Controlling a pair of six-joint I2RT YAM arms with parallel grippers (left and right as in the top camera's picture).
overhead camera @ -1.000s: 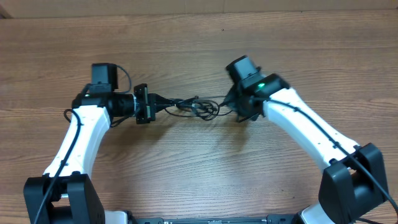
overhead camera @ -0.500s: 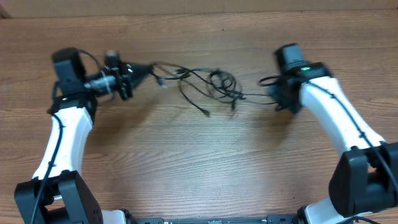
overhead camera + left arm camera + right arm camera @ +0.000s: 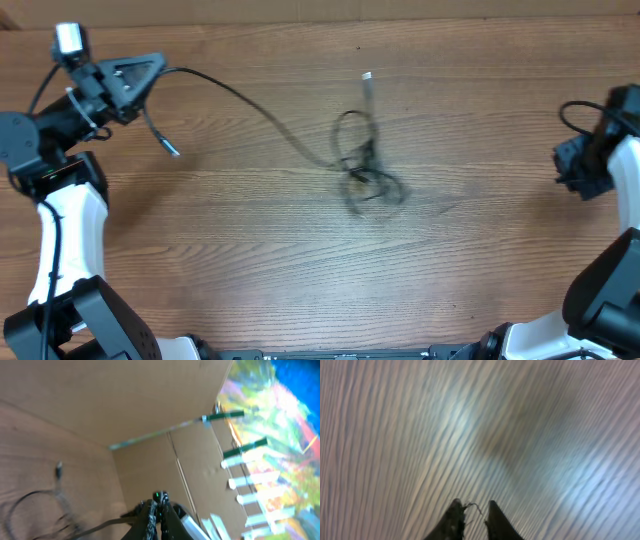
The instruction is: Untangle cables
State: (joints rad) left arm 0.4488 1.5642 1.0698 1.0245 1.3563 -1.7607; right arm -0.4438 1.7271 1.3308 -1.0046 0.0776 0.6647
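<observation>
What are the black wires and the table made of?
The cables look like soft matte black rubber or plastic, since they bend into loose loops. One plug end looks like silvery metal. The table looks like brown wood, or a wood-look top: long grain lines show.

Cables (image 3: 365, 178) lie tangled at the middle of the table (image 3: 250, 265). One strand runs to the left gripper (image 3: 150, 70), far left. The right gripper (image 3: 574, 168) is well apart, at the right edge.

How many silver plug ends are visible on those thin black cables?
2. One silver plug end lies just beyond the black cable tangle; the other plug end is beside the left gripper, far left. More may hide in the tangle.
</observation>
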